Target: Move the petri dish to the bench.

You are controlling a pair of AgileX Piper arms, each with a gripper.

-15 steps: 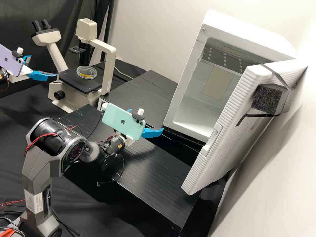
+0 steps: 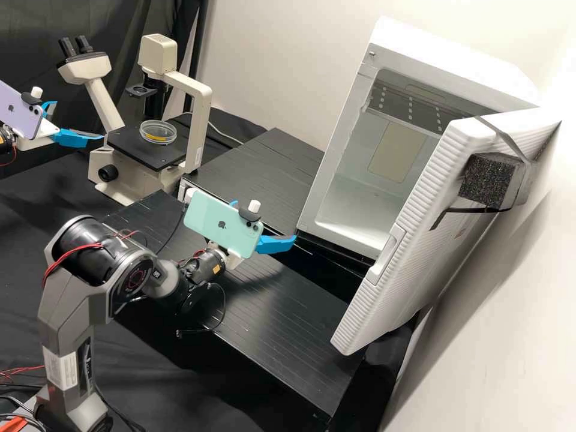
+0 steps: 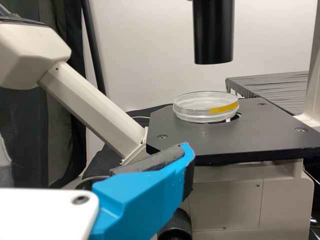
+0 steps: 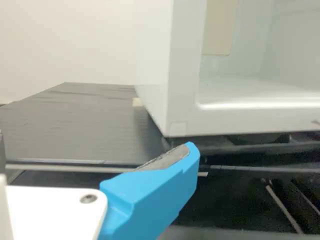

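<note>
- The right arm has just drawn back a touch: its end effector (image 2: 266, 220) sits slightly farther from the open incubator (image 2: 345, 198) than in the earlier high view, with the phone (image 2: 223, 225) mounted on it shifting along.
- That end effector is empty and its blue fingers are spread, so the small retreat carries nothing; it looks more like a settling or clearing move than a step of the transfer itself.
- The left end effector (image 2: 80, 120) shows no visible shift. It is open too, holding nothing, beside the microscope stage (image 3: 185, 140).
- The petri dish (image 3: 206, 107), marked with yellow tape (image 3: 224, 108), has not moved either: it lies flat on the stage, well apart from both end effectors.
- For the task, then, the dish is yet to be picked up and brought to the desk (image 2: 288, 312).
- The left arm seems the likelier one to fetch it, being nearer; it would need to come level with the rim and close gently, since the clear, shallow wall could slip or tip.
</note>
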